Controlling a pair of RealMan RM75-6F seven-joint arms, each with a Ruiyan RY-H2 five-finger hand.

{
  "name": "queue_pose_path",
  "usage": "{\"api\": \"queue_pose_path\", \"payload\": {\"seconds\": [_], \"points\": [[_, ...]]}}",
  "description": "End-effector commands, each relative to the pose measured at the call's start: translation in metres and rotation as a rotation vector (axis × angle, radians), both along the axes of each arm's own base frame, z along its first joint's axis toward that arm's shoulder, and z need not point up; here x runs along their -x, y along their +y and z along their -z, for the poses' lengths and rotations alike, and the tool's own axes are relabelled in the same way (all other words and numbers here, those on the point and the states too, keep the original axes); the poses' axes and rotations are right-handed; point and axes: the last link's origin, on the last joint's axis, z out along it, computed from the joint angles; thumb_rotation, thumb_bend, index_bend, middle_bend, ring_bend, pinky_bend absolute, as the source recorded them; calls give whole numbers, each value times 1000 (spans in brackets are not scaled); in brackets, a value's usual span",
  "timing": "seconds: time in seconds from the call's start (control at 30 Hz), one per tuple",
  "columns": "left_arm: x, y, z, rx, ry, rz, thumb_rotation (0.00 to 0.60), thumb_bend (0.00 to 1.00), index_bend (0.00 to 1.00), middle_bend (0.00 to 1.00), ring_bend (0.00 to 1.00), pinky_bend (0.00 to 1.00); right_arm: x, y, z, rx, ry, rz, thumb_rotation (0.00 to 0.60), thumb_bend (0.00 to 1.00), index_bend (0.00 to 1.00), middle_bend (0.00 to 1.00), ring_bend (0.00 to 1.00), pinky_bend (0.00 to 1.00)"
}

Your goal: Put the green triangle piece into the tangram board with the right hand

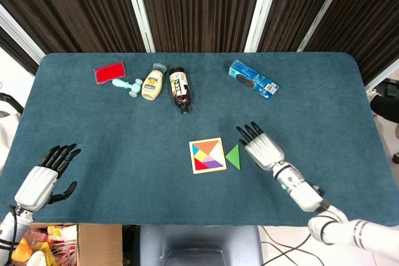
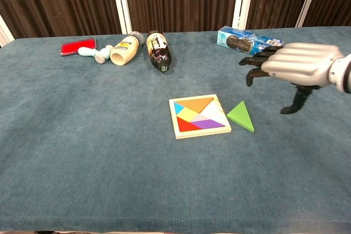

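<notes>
The green triangle piece (image 1: 234, 156) (image 2: 241, 115) lies flat on the blue cloth, touching the right edge of the square tangram board (image 1: 207, 155) (image 2: 199, 115). The board holds coloured pieces and shows a white gap on its right side. My right hand (image 1: 261, 146) (image 2: 293, 66) hovers open above the cloth just right of the triangle, palm down, fingers spread, holding nothing. My left hand (image 1: 45, 175) hangs open above the table's near left corner, far from the board; the chest view does not show it.
Along the far side lie a red pad (image 1: 110, 71), a pale blue handle-shaped object (image 1: 128, 86), a cream bottle (image 1: 152, 83), a dark bottle (image 1: 179, 88) and a blue biscuit packet (image 1: 252, 80). A cardboard box (image 1: 56, 244) sits below the near left edge.
</notes>
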Motion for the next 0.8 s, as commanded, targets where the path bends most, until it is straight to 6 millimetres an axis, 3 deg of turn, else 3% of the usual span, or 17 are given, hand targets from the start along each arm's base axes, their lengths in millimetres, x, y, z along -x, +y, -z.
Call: {"api": "queue_pose_path", "payload": {"seconds": [0.03,0.23,0.8], "points": [[0,-2,-1,-3,-1,2,600,432,0,0,0,0,-4,-5,12,-10,31,-17,600,327,404,0,0,0],[0,-2,0,6,-3,1,600,431,0,0,0,0,-7,-11,26,-14,48,-28,600,378,429,0,0,0],[2,-2,-1,0,-2,-7,600,432,0,0,0,0,-12,-11,52,-47,60,-32,600,379,438,0,0,0]]}}
